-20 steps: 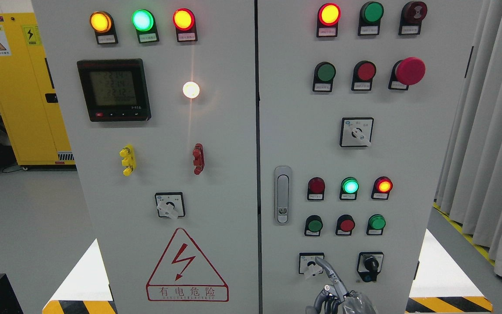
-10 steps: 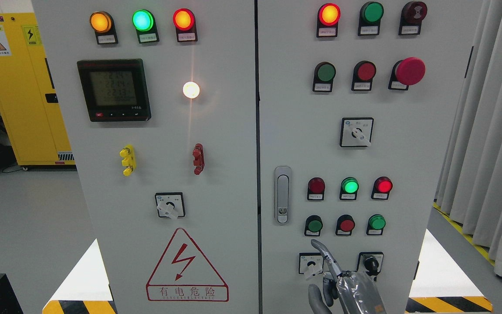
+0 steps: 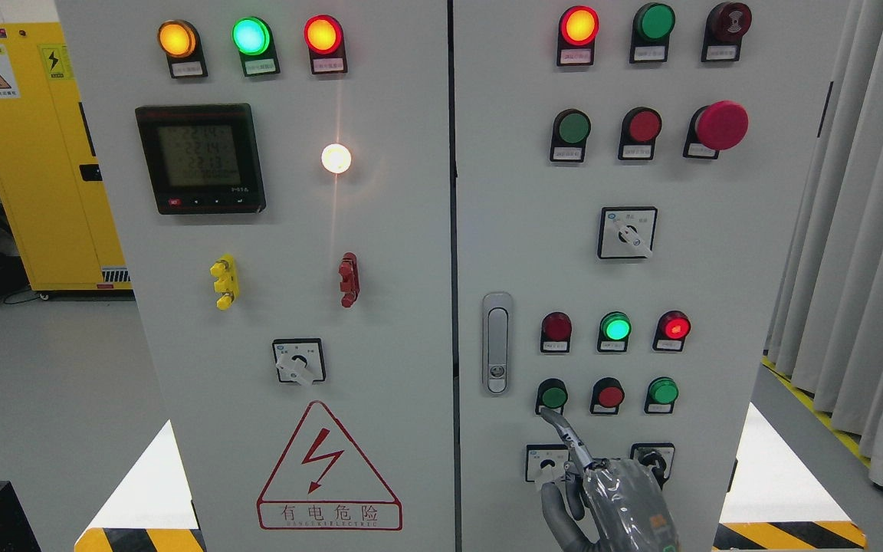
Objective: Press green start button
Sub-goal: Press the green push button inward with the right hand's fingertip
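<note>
A green push button point(image 3: 554, 396) sits at the left of the lower button row on the right cabinet door point(image 3: 717, 268). A red button point(image 3: 610, 396) and a second green button point(image 3: 663, 391) stand to its right. My right hand point(image 3: 602, 491), wrapped in clear film, comes up from the bottom edge. Its index finger point(image 3: 564, 437) points up and left, and the tip lies just under the left green button; I cannot tell if it touches. The other fingers are curled and hold nothing. The left arm is out of view.
Rotary switches point(image 3: 547, 462) point(image 3: 652, 460) sit beside the hand, partly hidden by it. Indicator lamps point(image 3: 615, 328) glow above the button row. A door latch point(image 3: 497, 343) is to the left. More buttons, including a red mushroom stop point(image 3: 721, 125), are higher up. Curtains point(image 3: 863, 268) hang at the right.
My right hand has risen from the bottom edge. The index fingertip moved up and slightly left, from the rotary switch to just below the left green button.
</note>
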You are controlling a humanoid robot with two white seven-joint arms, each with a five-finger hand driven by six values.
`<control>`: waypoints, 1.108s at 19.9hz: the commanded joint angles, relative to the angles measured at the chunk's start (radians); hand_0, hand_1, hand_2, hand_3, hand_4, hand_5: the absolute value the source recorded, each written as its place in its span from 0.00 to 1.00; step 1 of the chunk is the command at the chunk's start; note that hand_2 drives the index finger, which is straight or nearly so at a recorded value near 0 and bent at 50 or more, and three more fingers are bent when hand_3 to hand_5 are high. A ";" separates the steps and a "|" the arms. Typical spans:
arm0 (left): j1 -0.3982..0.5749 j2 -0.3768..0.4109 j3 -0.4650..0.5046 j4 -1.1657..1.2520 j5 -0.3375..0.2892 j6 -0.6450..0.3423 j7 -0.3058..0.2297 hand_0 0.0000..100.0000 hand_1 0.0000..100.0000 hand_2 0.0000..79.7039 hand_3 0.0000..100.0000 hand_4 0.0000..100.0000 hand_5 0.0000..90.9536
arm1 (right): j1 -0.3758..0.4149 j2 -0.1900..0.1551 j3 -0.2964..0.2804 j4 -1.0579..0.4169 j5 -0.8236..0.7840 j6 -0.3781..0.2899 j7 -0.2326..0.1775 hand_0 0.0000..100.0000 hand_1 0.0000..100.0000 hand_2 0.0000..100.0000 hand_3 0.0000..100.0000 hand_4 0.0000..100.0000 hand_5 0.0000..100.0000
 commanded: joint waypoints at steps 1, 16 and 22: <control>0.000 0.000 0.000 0.000 0.000 -0.001 0.000 0.12 0.56 0.00 0.00 0.00 0.00 | -0.021 -0.017 -0.007 0.052 0.014 0.010 0.001 0.75 0.96 0.01 0.99 1.00 1.00; 0.000 0.000 0.000 0.000 0.000 -0.001 0.000 0.12 0.56 0.00 0.00 0.00 0.00 | -0.055 -0.017 -0.033 0.081 0.008 0.020 0.001 0.79 0.96 0.01 0.98 1.00 1.00; 0.000 0.000 0.000 0.000 0.000 -0.001 0.000 0.12 0.56 0.00 0.00 0.00 0.00 | -0.062 -0.018 -0.033 0.101 0.006 0.023 0.002 0.81 0.97 0.01 0.98 1.00 1.00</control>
